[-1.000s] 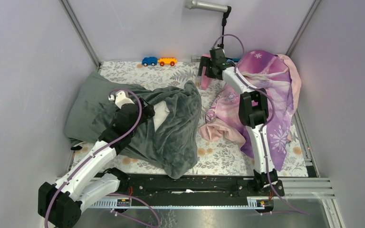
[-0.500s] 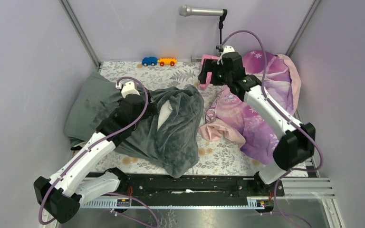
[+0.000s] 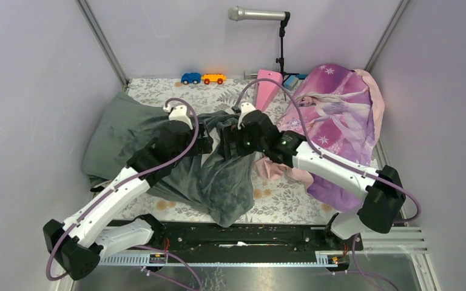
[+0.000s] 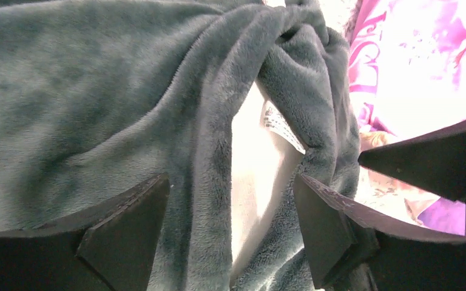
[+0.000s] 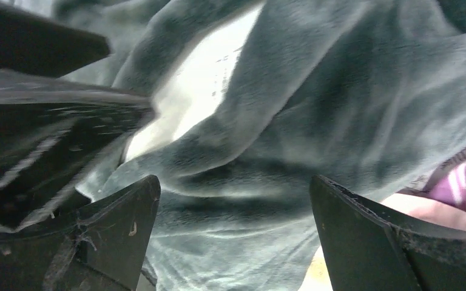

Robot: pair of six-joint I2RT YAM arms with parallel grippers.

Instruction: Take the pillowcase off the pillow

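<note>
The dark grey-green plush pillowcase (image 3: 121, 130) lies on the left of the table with its open end bunched toward the middle. The white pillow (image 4: 261, 163) shows through that opening between fleecy folds, with a small label on it; it also shows in the right wrist view (image 5: 200, 85). My left gripper (image 3: 205, 145) is open, its jaws astride the opening's folds and the white strip (image 4: 230, 230). My right gripper (image 3: 226, 147) is open just above the pillowcase's right flap (image 5: 291, 121), facing the left gripper; grey fleece lies between its jaws (image 5: 233, 236).
A purple-pink princess-print fabric (image 3: 340, 121) covers the right side. A blue toy car (image 3: 190, 78) and an orange one (image 3: 213, 78) stand at the back wall. A pink wedge (image 3: 266, 88) and a microphone stand (image 3: 280, 54) are at the back.
My right arm has swung from the back by the pink wedge down and left to the pillowcase opening. My left gripper has moved a little up and to the right, over the opening.
</note>
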